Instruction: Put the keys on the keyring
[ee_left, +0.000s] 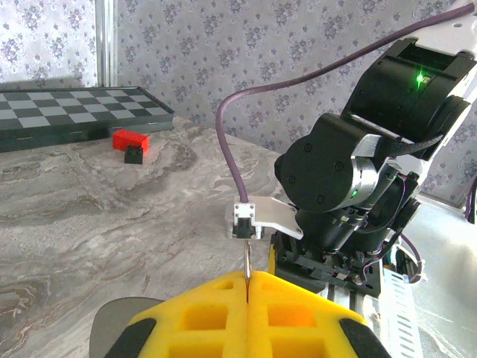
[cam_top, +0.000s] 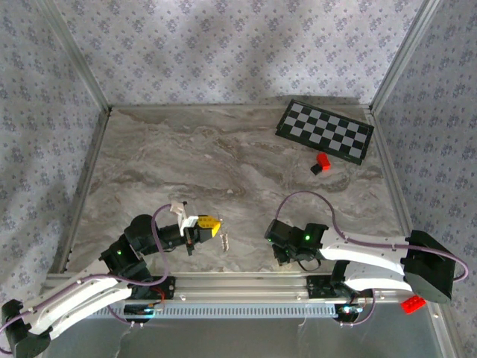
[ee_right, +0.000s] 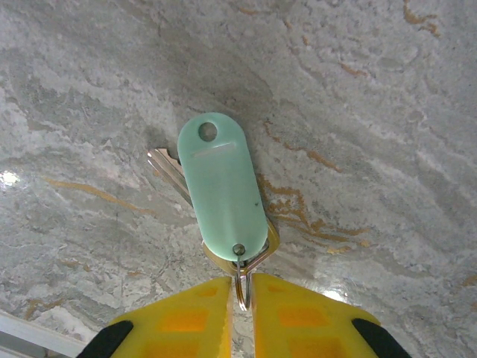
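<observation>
The key (ee_right: 167,166) lies flat on the marble table (ee_right: 373,112), a brass piece mostly covered by its pale mint-green oval tag (ee_right: 222,186). A small wire loop (ee_right: 241,287) through the tag's lower hole sits between my right gripper's (ee_right: 240,298) yellow fingertips, which are still partly open on both sides of it. The left gripper (ee_left: 246,287) is shut on a thin metal piece of the keyring (ee_left: 246,265), seen edge-on. From above, the keyring's silvery chain (cam_top: 225,240) trails just right of the left gripper (cam_top: 216,227). The right wrist (cam_top: 287,240) points down at the table.
A folded checkerboard (cam_top: 325,130) lies at the far right, with a red block (cam_top: 323,160) and a small black block (cam_top: 316,169) in front of it. Metal rails border the table. Another red block (cam_top: 411,303) sits by the right arm's base.
</observation>
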### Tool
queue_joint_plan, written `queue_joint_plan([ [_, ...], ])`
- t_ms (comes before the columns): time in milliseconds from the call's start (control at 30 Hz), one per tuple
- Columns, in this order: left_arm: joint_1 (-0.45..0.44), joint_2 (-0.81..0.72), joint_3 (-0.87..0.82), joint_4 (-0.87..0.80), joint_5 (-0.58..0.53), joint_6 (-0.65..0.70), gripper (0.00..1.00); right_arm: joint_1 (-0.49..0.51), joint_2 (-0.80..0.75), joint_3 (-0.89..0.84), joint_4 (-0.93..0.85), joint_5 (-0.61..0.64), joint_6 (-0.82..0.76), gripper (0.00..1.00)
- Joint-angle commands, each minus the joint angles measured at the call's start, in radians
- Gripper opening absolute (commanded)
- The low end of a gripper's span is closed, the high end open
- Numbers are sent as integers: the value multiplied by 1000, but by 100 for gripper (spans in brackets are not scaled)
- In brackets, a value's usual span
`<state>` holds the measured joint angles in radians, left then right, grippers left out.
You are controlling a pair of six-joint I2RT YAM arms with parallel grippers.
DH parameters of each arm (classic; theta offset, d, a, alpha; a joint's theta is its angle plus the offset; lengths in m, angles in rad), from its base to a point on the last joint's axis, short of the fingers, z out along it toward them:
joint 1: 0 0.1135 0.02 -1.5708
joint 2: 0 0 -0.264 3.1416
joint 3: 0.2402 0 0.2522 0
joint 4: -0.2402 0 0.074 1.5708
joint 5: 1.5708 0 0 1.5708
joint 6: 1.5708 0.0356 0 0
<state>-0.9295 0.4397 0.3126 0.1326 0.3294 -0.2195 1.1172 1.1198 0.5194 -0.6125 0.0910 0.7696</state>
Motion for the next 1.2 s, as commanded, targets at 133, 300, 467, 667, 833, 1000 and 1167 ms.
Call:
queue_joint_plan([
  [133,1,-7,33,42,17,-7,0,-7,11,-7,-20,23,-19,14],
  [300,0,-7,31,42,16,-7,0,-11,12,-7,-18,20,-27,13],
  [467,0,-7,32,41,16,-8,0,-14,11,-5,-15,21,-36,13],
  [667,0,-9,34,39,16,-8,0,-16,12,-6,-7,24,-48,14],
  [833,-1,-7,34,38,14,-6,0,-17,12,-7,-7,27,-55,14],
  [1000,0,-8,34,35,13,-6,0,-20,15,-10,-1,23,-59,12],
  [1167,1,-8,37,30,13,-6,0,-21,15,-10,8,22,-67,11],
])
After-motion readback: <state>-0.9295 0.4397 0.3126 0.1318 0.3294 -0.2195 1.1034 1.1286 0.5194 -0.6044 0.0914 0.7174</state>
